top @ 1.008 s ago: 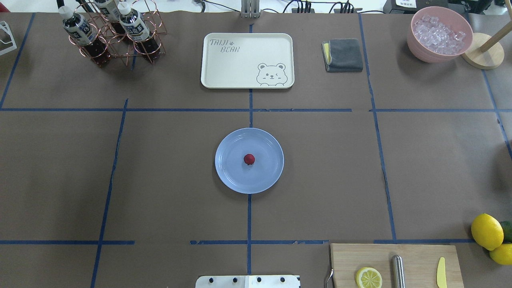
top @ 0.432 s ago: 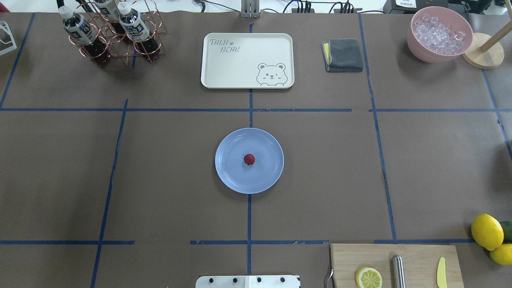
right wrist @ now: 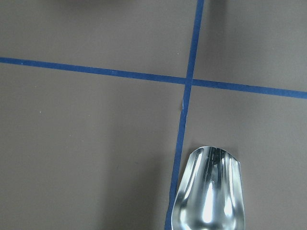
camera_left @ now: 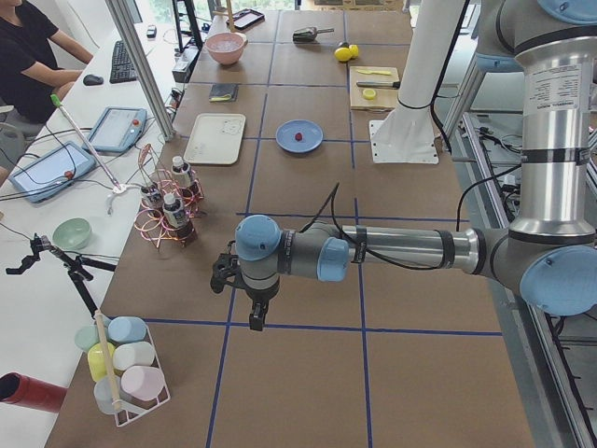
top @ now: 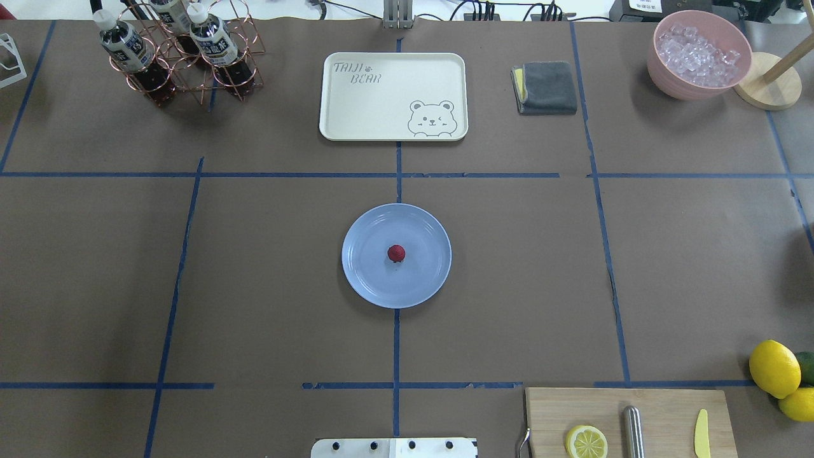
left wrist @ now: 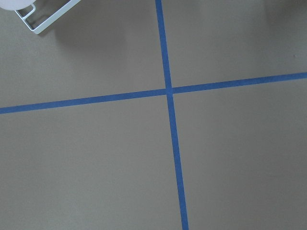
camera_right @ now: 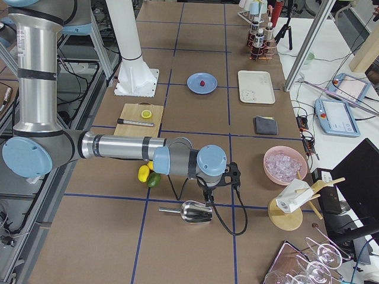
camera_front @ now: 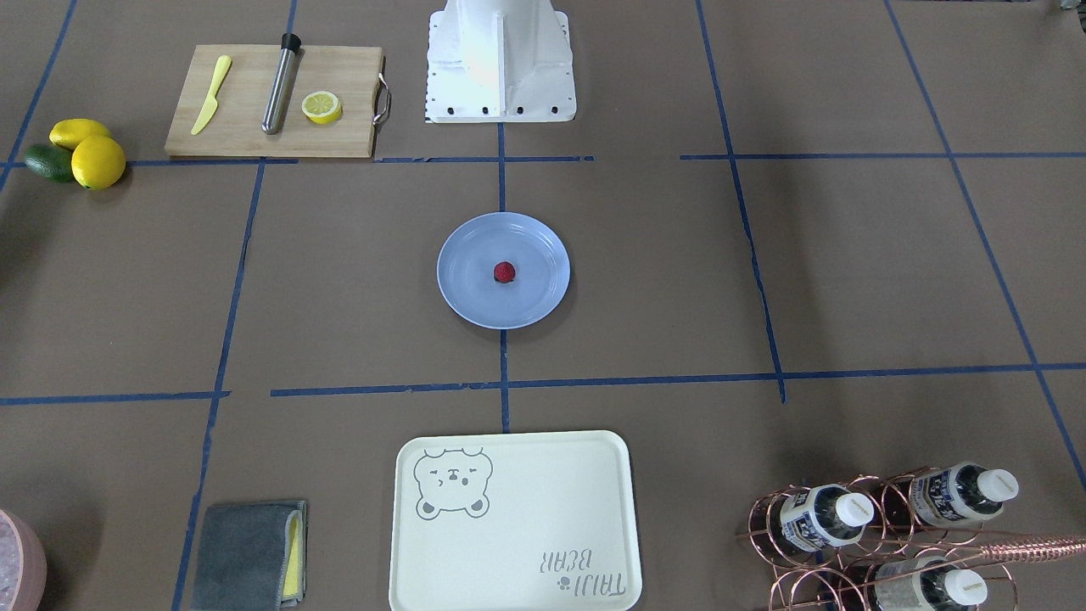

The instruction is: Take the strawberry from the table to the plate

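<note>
The small dark-red strawberry (top: 396, 253) (camera_front: 504, 271) lies in the middle of the light-blue plate (top: 365, 277) (camera_front: 465, 293), which sits at the centre of the brown table (top: 254, 286). Neither gripper shows in the overhead or front-facing views. The left gripper (camera_left: 254, 315) hangs over bare table far out at the robot's left end, seen only in the exterior left view. The right gripper (camera_right: 207, 198) hangs far out at the right end, high above the table near a metal scoop (camera_right: 190, 212) (right wrist: 210, 191). Both grippers are open.
A cream bear tray (top: 393, 95) lies beyond the plate, with a copper rack of bottles (top: 181, 54) at the far left. A grey cloth (top: 545, 87) and a pink bowl of ice (top: 698, 54) sit far right. A cutting board (top: 629, 423) with a lemon half (top: 586, 441) and whole lemons (top: 774, 367) are near right.
</note>
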{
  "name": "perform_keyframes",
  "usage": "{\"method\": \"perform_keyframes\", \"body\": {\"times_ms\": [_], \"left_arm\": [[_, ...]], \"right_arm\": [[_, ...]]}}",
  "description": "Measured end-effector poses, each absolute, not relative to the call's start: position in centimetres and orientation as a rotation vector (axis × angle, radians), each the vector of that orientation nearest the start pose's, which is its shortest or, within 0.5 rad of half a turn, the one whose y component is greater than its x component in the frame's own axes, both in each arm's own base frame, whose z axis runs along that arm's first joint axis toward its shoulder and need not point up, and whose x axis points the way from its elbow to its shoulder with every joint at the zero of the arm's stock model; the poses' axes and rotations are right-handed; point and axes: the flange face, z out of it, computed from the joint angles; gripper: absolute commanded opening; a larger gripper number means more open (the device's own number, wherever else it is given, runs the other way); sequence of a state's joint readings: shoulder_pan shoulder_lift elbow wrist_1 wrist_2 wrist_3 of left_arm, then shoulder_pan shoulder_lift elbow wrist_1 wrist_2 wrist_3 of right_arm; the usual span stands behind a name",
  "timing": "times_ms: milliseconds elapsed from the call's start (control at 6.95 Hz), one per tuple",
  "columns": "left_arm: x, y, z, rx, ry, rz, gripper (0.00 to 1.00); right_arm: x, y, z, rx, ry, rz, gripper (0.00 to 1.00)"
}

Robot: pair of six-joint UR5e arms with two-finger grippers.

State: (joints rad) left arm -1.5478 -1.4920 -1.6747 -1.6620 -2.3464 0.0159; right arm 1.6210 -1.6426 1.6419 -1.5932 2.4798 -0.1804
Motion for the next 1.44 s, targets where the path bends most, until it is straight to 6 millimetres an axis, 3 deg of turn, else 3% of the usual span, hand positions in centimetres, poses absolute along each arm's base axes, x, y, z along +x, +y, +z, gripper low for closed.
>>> {"method": "perform_keyframes", "body": {"times_ms": [432,1439], "left_arm": [[-5.33,-46.62,63.49,0.109,0.775,0.081,1.00],[-5.51,-46.70,63.37,0.114,0.776,0.079,1.00]], "right_arm": [[7.85,-45.94,66.21,0.101,-0.896,-0.115,1.00],[7.87,-46.54,65.39,0.085,-0.900,-0.039,1.00]]}}
